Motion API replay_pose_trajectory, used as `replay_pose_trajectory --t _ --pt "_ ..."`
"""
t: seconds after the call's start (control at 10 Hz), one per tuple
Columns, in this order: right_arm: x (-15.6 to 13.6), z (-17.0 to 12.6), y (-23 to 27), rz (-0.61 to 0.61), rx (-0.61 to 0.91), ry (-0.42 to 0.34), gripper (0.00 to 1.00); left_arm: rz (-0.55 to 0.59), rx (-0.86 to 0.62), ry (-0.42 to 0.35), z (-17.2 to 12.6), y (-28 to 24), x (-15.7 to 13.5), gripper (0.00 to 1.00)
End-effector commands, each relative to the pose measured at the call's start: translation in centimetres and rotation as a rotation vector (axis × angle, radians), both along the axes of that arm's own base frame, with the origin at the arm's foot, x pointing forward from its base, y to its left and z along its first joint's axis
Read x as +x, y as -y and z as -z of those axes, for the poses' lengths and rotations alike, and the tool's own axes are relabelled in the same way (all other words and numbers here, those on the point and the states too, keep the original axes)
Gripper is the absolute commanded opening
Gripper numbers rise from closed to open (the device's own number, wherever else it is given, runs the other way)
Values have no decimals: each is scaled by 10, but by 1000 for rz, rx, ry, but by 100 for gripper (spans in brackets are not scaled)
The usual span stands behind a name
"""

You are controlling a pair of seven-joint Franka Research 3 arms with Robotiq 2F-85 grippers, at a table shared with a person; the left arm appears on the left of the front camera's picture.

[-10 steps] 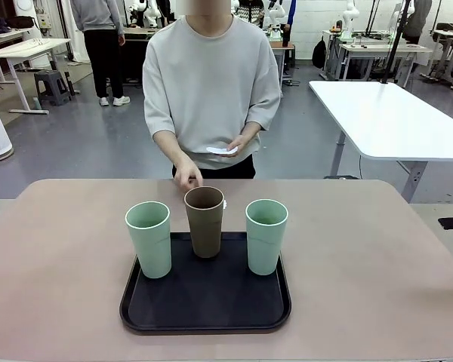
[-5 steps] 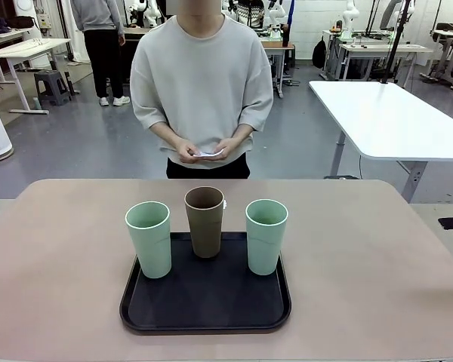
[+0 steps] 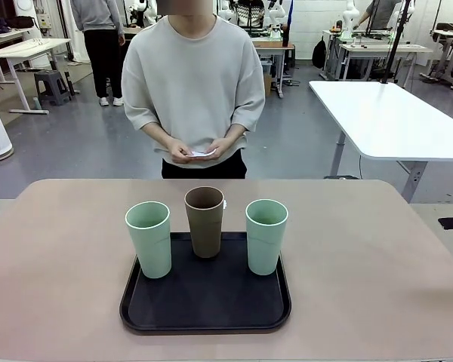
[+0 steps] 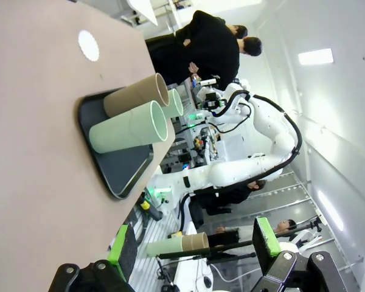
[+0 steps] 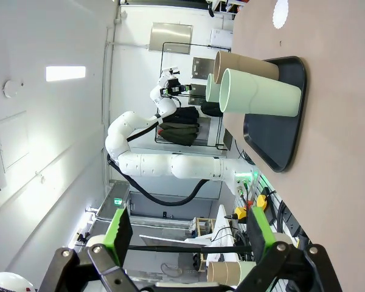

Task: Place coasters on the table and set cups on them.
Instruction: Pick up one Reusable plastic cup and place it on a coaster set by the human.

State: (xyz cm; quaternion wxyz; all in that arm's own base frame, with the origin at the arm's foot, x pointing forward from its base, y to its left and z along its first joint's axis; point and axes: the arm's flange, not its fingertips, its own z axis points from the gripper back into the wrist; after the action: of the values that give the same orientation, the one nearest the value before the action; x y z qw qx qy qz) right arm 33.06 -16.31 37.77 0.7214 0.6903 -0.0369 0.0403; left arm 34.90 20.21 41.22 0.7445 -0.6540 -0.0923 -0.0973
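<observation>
While the left gripper (image 4: pixel 194 243) and right gripper (image 5: pixel 188 228) gape empty, a brown plastic tumbler (image 3: pixel 204 222) stands between the left mint-green tumbler (image 3: pixel 149 240) and the right mint-green tumbler (image 3: pixel 266 237) on a black rectangular tray (image 3: pixel 205 313) mid-frame; a person (image 3: pixel 192 83) holds white paper doilies (image 3: pixel 204 153) at upper centre.

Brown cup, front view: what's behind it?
One white coaster lies flat on the table beyond the black tray. In the front view the brown cup covers nearly all of it; just a white sliver shows beside the rim.

I saw grey floor (image 3: pixel 83 143) | white-topped table (image 3: pixel 385 113) stood right | dark stool (image 3: pixel 51 79) far left | light panel (image 5: pixel 66 73) was lit
</observation>
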Motion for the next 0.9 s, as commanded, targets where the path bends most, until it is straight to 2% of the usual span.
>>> replay_pose_trajectory --t 0.0,0.1,0.3,0.4,0.6,0.8 --pt "2 -2 1 -3 13 4 100 45 84 134 -12 18 19 100" --pt "2 -2 1 -3 13 4 100 93 168 216 -29 41 36 100" --pt "2 -2 1 -3 13 4 100 158 384 409 -74 94 55 100" --pt "2 -2 1 -3 13 4 100 195 453 478 -93 116 61 100" --pt "2 -2 1 -3 13 4 100 340 562 632 -122 159 58 100" --pt "2 -2 1 -3 13 4 100 493 688 810 -128 196 43 100"
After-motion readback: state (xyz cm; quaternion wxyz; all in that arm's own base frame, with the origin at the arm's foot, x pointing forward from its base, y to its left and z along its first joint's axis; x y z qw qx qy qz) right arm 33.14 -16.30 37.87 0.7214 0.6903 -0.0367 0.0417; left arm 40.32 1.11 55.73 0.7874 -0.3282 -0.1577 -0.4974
